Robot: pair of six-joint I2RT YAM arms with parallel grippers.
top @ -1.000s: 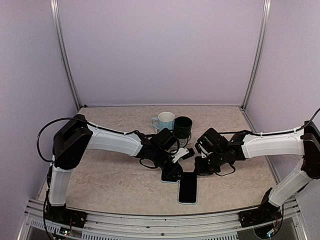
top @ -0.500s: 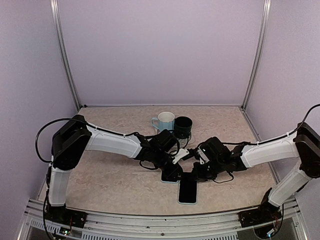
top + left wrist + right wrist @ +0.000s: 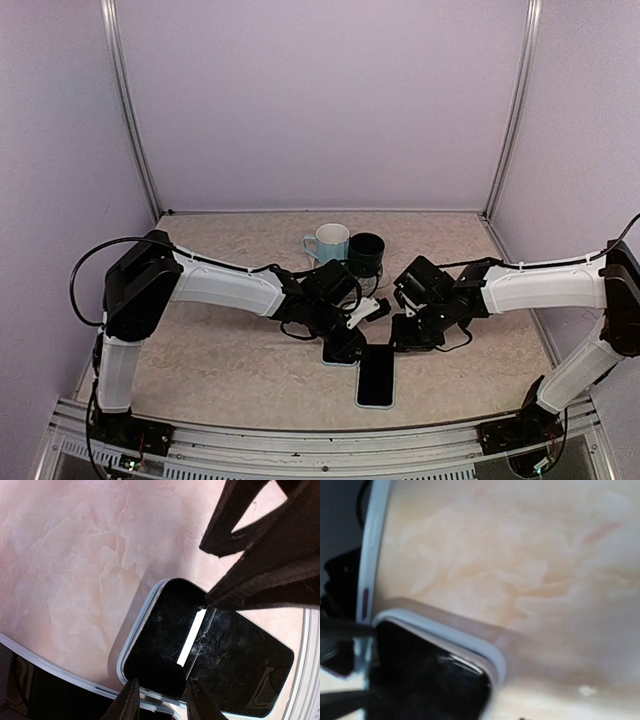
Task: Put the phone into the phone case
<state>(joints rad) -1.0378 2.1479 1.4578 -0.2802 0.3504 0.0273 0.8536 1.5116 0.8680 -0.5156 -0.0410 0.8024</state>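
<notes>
Beige, marble-patterned surface point(image 3: 230, 300) fills the overhead view, with a light blue mug point(image 3: 328, 241) and a dark mug point(image 3: 366, 252) touching side by side at the back. In front of them both arms bend inward. The left pincer point(image 3: 345, 347) is down on the phone case point(image 3: 333, 358), and the right pincer point(image 3: 405, 335) hangs just beside it. The black phone point(image 3: 376, 378) lies flat at the near middle of the surface, its far end up against the case. From the left wrist, the case shows a pale rim around a black inside. The glossy phone lies beside it, edge against its rim, and no part of it is seated. The left fingers point(image 3: 127, 702) stand part open with the case's near rim between them, and I cannot tell whether this pincer is grasping the case. At the top right of the same view the right pincer's two dark fingers are parted around bare surface, released and holding nothing, the lower tip at the phone's end. The right wrist view is blurred: one rounded corner of the pale rim with something black inside it, lying on the surface.
</notes>
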